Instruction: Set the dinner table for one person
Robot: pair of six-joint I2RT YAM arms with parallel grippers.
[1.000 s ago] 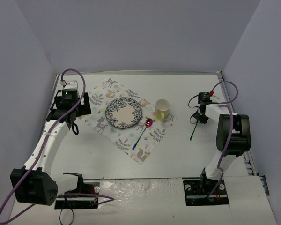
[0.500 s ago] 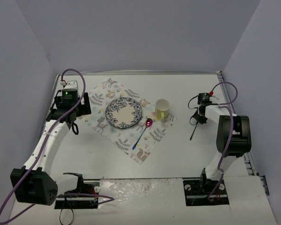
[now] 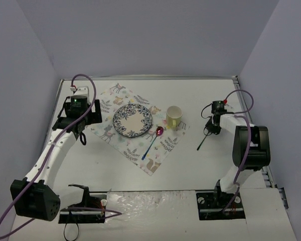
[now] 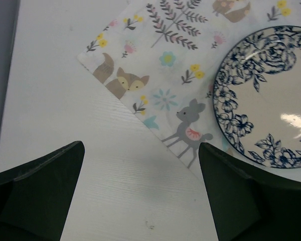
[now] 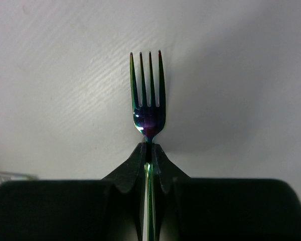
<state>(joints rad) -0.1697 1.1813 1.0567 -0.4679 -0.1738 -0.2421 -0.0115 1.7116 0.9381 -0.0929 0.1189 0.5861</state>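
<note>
The white bench (image 3: pixel 190 165) fills the walled cell and carries one printed cloth (image 3: pixel 108 131) with one plate (image 3: pixel 132 121), one cup (image 3: pixel 173 117) and one spoon (image 3: pixel 153 141). The right end effector (image 5: pixel 148 150) is clenched on one fork (image 5: pixel 148 100) over bare bench. The left end effector (image 4: pixel 140 191) hangs released over the cloth's corner.

In the left wrist view, the right edge cuts off the plate (image 4: pixel 271 95), and the printed cloth (image 4: pixel 160 80) runs off the top and right edges. In the right wrist view, the fork (image 5: pixel 148 100) shows tines, neck and part of the handle. Its handle runs back between the pinching fingers of the right gripper (image 5: pixel 148 146). From the top camera the tines cannot be made out.
</note>
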